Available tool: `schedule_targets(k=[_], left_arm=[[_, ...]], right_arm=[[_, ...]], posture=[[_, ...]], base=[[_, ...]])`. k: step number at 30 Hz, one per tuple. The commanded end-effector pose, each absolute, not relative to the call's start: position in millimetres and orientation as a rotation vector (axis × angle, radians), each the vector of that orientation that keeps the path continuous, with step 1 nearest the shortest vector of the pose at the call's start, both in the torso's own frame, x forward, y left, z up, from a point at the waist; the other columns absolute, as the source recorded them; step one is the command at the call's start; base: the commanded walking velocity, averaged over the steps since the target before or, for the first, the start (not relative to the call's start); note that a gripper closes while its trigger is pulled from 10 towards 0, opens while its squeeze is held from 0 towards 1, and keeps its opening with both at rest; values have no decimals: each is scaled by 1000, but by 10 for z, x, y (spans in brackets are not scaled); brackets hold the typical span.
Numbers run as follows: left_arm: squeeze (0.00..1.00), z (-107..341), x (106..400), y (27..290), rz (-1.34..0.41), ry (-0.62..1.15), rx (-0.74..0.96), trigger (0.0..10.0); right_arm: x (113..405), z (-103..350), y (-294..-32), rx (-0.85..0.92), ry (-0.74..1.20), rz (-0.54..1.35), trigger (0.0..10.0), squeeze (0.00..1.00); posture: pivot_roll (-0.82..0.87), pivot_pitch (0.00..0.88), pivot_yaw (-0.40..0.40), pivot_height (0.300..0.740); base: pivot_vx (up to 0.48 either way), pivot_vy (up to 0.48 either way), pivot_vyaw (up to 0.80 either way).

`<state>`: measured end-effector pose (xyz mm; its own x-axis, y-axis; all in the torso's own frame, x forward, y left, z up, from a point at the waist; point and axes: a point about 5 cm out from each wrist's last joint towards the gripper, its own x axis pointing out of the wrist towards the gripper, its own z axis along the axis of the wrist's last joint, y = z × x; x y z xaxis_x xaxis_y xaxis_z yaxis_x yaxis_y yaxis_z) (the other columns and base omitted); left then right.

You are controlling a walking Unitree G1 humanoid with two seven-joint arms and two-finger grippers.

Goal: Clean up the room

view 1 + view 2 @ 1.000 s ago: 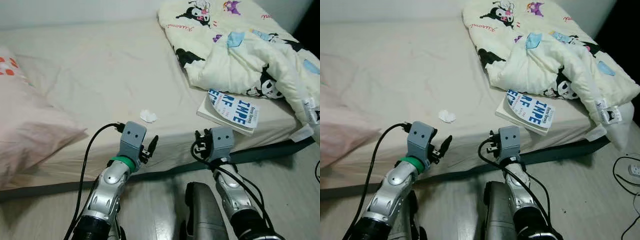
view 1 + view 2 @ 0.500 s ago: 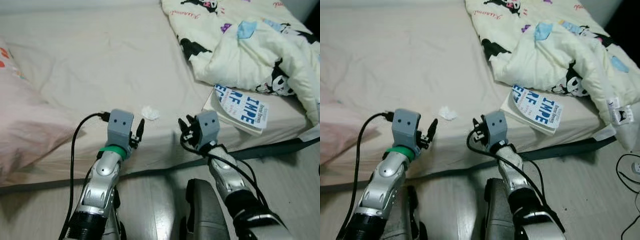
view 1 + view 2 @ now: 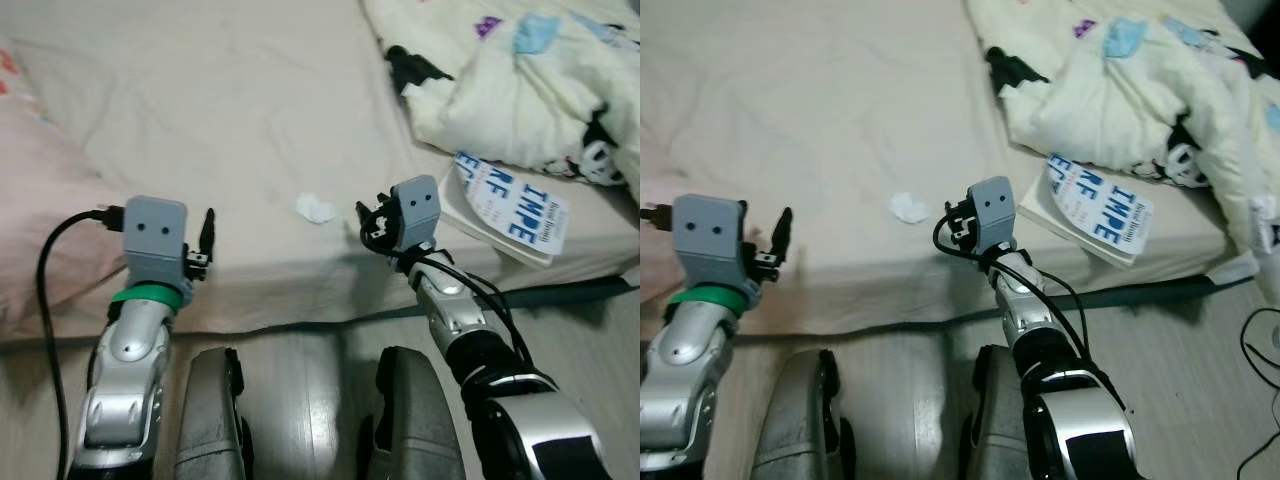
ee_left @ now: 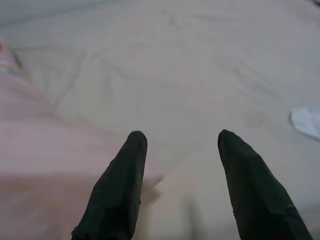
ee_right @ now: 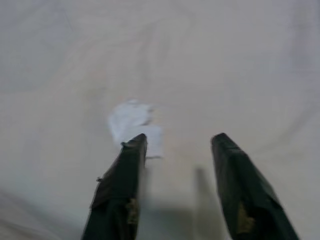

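Reaching for the small crumpled white tissue [image 3: 317, 208] on the beige bedsheet [image 3: 240, 110], my right gripper [image 5: 176, 142] is nearer, fingers apart. It lies ahead, seemingly just off the left-side fingertip [image 5: 134, 142]. My left gripper [image 4: 181, 137] hovers spread, well apart.

Wide bed with wrinkled beige sheet [image 3: 220, 110]. Lying on it: small crumpled white tissue [image 3: 317, 208]; left of that, pink pillow [image 3: 40, 200]; right, blue-lettered white book [image 3: 510, 205] beneath cartoon-printed cream blanket [image 3: 520, 90].

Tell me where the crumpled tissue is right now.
The crumpled tissue lies on the bed sheet near its front edge, just left of the right pincer and well left of the book.
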<state>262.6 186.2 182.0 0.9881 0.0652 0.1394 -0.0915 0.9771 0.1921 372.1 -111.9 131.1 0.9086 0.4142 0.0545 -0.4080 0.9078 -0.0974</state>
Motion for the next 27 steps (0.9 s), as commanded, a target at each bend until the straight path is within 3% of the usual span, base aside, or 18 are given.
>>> schedule_targets(k=[1,2,3,4,5,6,25,26,27], left_arm=[[0,1820,2532,1887,87,-109,204,10000],[0,1854,2472,1892,92,-111,208,10000],[0,1881,2420,1888,94,-115,211,10000],[0,1881,2420,1888,94,-115,211,10000],[0,1900,2390,1878,95,-117,212,10000],[0,1922,2351,1870,96,-115,212,10000],[0,2068,2059,1858,103,-62,216,10000],[0,2081,2051,1849,102,-60,216,10000],[0,2094,2043,1844,101,-60,216,10000]], right_arm=[[3728,1272,-1118,-56,-38,436,10000,1000],[3748,1298,-1092,-52,-33,450,10000,1000],[3758,1314,-1074,-52,-32,461,10000,824],[3758,1314,-1074,-52,-32,461,10000,824],[3770,1329,-1067,-61,-30,465,10000,71],[3786,1350,-1072,-68,-31,460,10000,0],[3895,1509,-1178,-120,-43,406,10000,0],[3905,1534,-1173,-115,-46,417,7843,0],[3916,1564,-1157,-114,-50,430,7333,0]], posture=[[251,304,-11,551],[265,321,-14,551],[275,331,-15,551],[275,331,-15,551],[279,334,-15,551],[287,349,-18,551],[342,431,22,551],[346,432,24,551],[357,430,27,551]], base=[[0,0,0],[0,0,0],[0,0,0],[0,0,0],[0,0,0],[0,0,0],[0,0,0],[0,0,0],[0,0,0]])
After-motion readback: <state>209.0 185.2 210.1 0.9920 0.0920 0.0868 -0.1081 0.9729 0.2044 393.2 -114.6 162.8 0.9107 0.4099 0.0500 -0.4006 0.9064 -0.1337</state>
